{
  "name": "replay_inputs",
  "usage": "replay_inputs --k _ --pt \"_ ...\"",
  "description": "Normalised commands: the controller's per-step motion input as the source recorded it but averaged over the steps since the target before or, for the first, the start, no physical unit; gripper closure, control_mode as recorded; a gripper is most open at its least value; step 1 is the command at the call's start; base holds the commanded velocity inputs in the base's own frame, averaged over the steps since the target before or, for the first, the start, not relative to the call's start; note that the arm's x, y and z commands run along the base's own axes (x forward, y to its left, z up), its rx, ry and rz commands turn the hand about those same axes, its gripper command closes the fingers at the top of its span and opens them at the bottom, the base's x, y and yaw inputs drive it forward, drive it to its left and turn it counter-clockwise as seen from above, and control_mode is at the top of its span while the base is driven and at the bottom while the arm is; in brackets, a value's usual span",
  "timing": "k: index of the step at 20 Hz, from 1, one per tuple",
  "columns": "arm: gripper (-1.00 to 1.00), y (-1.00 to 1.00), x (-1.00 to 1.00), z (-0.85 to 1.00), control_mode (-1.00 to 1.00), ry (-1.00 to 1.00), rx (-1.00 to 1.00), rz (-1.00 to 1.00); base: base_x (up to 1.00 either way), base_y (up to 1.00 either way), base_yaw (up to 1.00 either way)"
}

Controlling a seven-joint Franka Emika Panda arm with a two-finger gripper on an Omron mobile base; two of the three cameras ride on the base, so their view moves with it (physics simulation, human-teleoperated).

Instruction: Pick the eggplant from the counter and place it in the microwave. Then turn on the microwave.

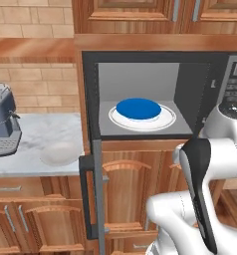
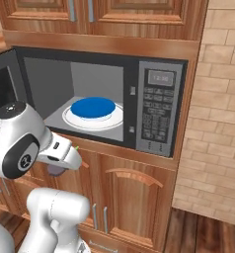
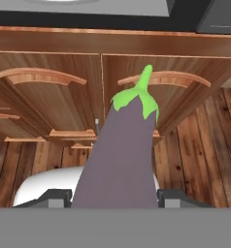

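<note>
The gripper [image 3: 115, 196] pinched the eggplant [image 3: 122, 155] below the open microwave [image 2: 159, 106], so pickup was complete, while placing it inside on the plate [image 1: 165, 118], closing and starting the microwave remained.

The arm [image 1: 210, 164] is built of glossy white rounded shells with smooth bulging joints. A long black glossy strip runs down one link, and a dark round cap with a small pale ring mark sits on a joint's side. The two finger tips [image 3: 178, 197] are small, dark grey and blocky.
</note>
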Motion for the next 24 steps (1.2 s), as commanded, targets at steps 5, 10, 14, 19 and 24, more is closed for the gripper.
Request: replay_inputs --k 5,10,14,19,24 --pt "1.00 0.00 0.00 0.00 1.00 0.00 0.00 0.00 0.18 0.00 0.00" --pt "1.00 0.00 0.00 0.00 1.00 0.00 0.00 0.00 0.04 0.00 -0.01" --pt "1.00 0.00 0.00 0.00 1.00 0.00 0.00 0.00 -0.06 -0.03 -0.10" --pt "1.00 0.00 0.00 0.00 1.00 0.00 0.00 0.00 -0.17 0.04 -0.20" --pt "1.00 0.00 0.00 0.00 1.00 0.00 0.00 0.00 -0.27 0.15 -0.17"
